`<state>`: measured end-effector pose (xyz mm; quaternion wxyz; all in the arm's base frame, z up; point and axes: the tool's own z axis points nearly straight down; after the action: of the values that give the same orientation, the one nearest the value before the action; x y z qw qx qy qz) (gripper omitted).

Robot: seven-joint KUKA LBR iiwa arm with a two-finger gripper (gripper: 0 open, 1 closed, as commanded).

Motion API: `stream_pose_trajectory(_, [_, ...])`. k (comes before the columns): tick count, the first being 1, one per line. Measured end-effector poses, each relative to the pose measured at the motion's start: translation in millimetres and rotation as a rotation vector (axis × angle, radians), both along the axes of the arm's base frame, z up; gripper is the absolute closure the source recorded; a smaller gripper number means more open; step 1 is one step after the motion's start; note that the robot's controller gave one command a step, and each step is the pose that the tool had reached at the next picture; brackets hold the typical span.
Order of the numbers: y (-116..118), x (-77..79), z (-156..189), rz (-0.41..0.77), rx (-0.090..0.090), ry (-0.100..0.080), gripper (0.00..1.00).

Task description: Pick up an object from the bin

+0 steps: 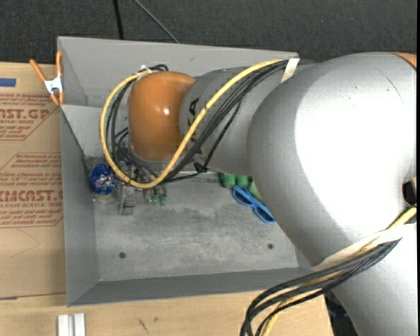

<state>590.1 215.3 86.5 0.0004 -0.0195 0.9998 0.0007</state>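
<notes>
My gripper (pixel 141 199) reaches down to the bin floor at the left, below the orange wrist cover. Its two fingertips (pixel 128 203) stand apart, open, and I see nothing between them. A crumpled blue and white thing (pixel 100 179) lies just left of the gripper, against the bin's left wall. To the right, a small green thing (pixel 236 181) and a blue flat piece like a pair of glasses (pixel 253 204) lie at the arm's edge, partly hidden by it.
The big grey arm covers the right half and back of the bin. Cables loop round the wrist above the gripper. Bare grey floor stretches along the front of the bin.
</notes>
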Motion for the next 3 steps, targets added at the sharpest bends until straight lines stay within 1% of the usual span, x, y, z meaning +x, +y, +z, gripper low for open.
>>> stream_pose_trajectory(1, [28.8,-52.6,45.6,0.435,0.0,-0.002,1.0])
stream_pose_trajectory(2, [26.7,-20.7,90.6,0.284,0.001,-0.006,1.0])
stream_pose_trajectory(3, [-56.2,-52.6,186.4,0.49,-0.003,-0.008,1.0])
